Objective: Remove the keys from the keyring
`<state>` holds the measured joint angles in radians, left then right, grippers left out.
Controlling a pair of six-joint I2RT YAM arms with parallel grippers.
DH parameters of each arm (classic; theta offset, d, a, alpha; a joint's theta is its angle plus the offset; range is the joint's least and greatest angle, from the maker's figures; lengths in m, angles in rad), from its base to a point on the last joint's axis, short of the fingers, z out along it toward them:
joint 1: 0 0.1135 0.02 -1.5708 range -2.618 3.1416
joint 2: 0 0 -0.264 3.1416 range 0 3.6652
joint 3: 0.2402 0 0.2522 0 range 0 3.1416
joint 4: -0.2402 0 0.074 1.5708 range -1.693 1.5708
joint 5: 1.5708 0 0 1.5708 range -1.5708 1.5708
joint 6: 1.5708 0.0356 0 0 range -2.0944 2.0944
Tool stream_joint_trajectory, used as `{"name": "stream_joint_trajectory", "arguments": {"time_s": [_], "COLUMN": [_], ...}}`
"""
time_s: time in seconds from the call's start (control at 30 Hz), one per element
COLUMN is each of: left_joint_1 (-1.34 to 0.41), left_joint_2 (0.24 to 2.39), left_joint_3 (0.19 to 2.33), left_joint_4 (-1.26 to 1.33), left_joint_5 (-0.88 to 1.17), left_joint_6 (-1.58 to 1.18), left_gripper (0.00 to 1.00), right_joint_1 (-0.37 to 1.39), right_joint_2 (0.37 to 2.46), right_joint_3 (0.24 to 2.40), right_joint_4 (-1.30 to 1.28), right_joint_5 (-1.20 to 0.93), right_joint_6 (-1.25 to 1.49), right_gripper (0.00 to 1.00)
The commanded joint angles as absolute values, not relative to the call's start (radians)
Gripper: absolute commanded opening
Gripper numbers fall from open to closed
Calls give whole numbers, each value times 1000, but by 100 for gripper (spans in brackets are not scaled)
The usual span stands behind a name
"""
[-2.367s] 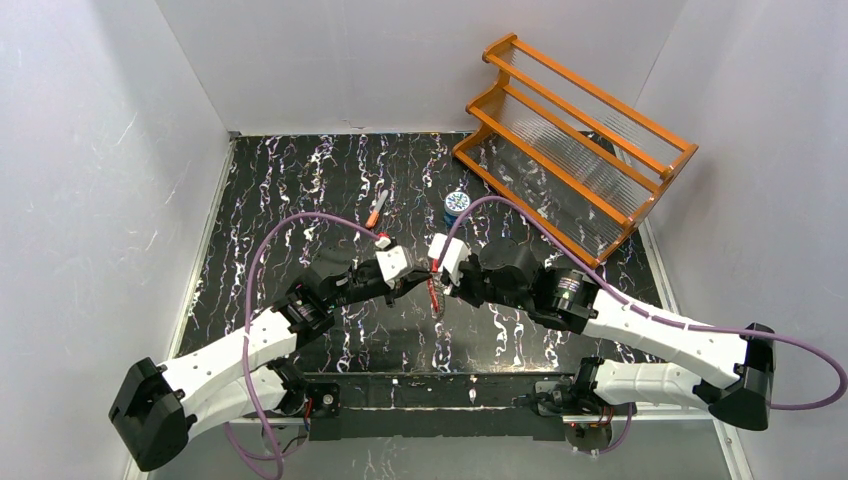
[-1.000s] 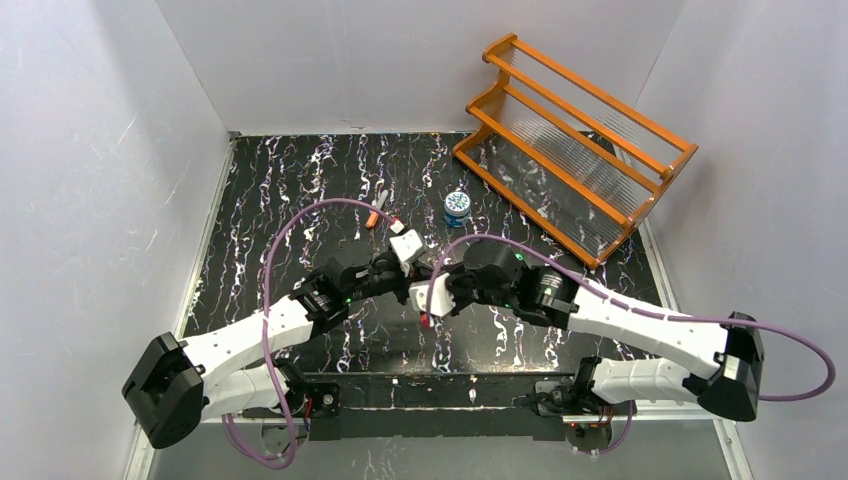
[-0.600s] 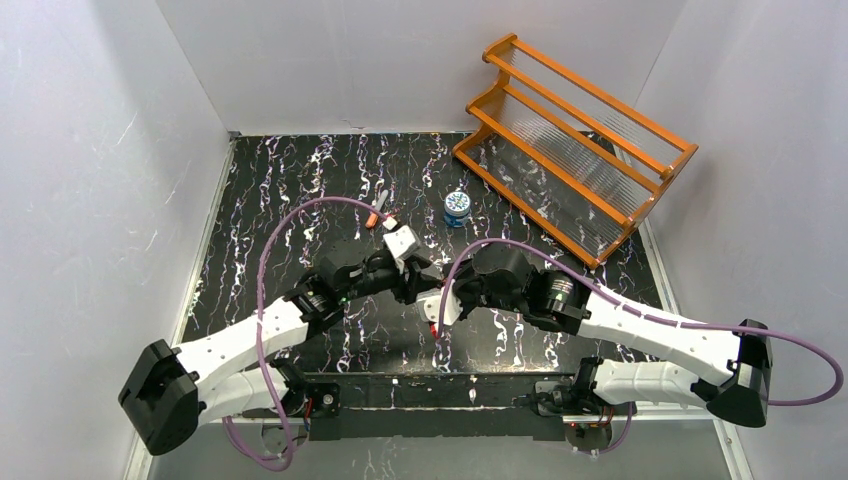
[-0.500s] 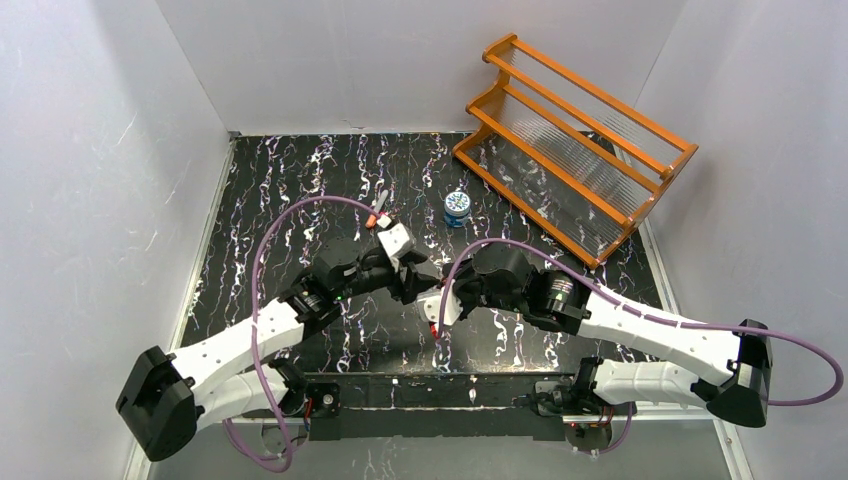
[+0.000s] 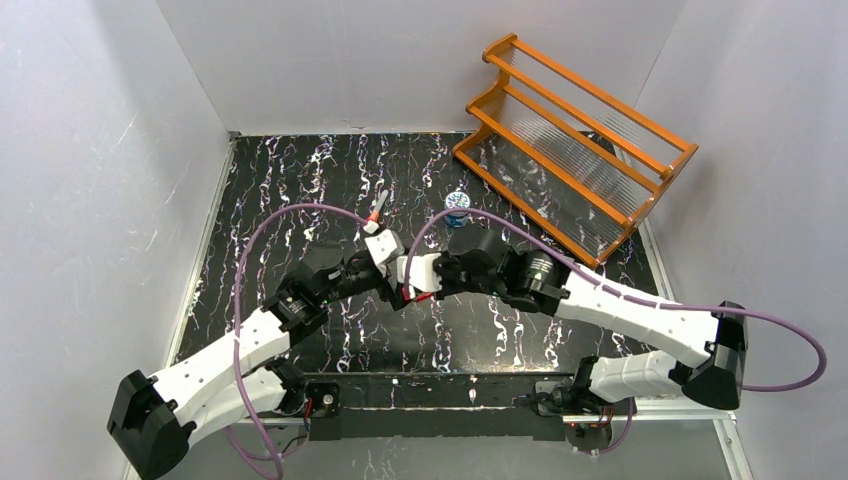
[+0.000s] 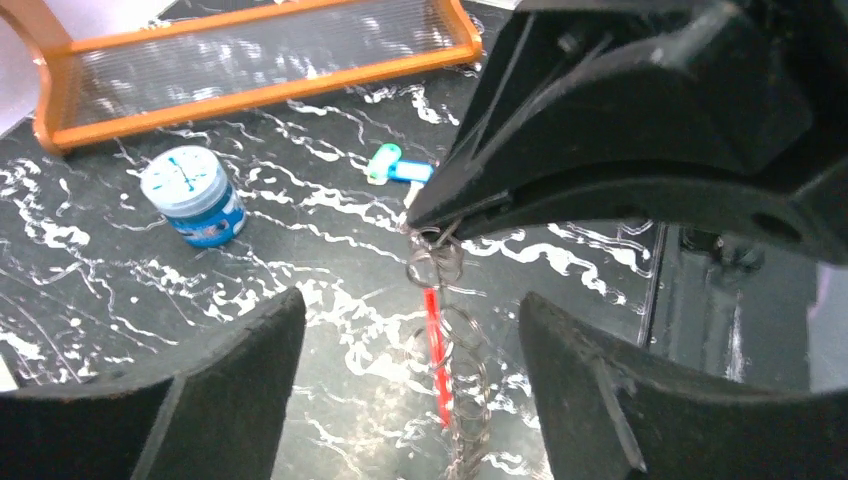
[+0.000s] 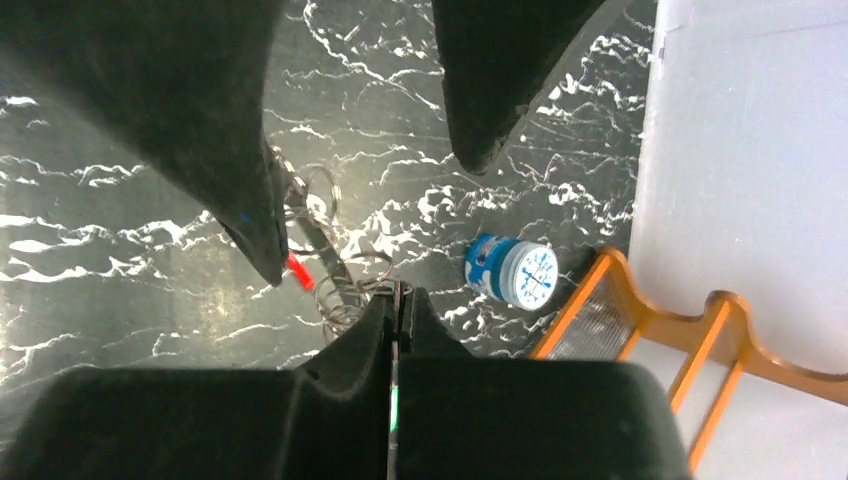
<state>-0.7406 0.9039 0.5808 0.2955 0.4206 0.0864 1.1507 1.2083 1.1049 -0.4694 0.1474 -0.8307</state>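
The keyring [image 6: 462,395], a coil of silvery wire with a red section [image 6: 436,345], hangs from my right gripper's [image 7: 398,296] tip, which is shut on its top end. In the left wrist view it dangles above the table midway between my left gripper's [image 6: 410,300] fingers [image 6: 215,395], which stand wide apart without touching it. From above, both grippers meet mid-table, with the red bit of the keyring [image 5: 421,297] below them. A tangle of small rings [image 6: 436,262] sits under the pinch, and I cannot pick out keys in it. No key lies on the table.
A small round blue tin [image 5: 456,204] stands behind the grippers. The orange rack [image 5: 575,145] lies at the back right. A small orange and silvery object [image 5: 377,208] lies on the black marbled table [image 5: 300,190] behind the left gripper. White walls close in three sides.
My left gripper has gone from shut to wide open. Both grippers have shifted only a little, and the right one has kept its hold on the keyring.
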Motion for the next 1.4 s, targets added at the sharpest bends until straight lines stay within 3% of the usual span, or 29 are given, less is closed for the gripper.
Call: {"name": "stream_joint_trajectory", "arguments": {"time_s": [0.0,0.37,0.73,1.0,1.17,1.37], "left_joint_1": [-737,-737,-737,-738,-750,-763], "left_joint_2": [862,802,639,724,779,798], "left_joint_3": [553,494,441,437,431,407], "left_joint_4": [298,325,287,378,465,488], "left_joint_5": [444,433,191,398,438,420], "left_joint_6": [102,193,161,148,110,110], "left_gripper": [77,75,80,78,70,67], "right_joint_1": [1155,1155,1155,1150,1149,1147], "right_joint_2": [1277,1479,1462,1507,1536,1536], "right_joint_3": [1248,1556,1505,1559,1580,1598], "right_joint_4": [-564,-822,-830,-885,-899,-901], "right_joint_5": [210,279,345,348,340,327], "right_joint_6": [-529,-63,162,296,371,420], "right_gripper": [1,1,1,1,1,1]}}
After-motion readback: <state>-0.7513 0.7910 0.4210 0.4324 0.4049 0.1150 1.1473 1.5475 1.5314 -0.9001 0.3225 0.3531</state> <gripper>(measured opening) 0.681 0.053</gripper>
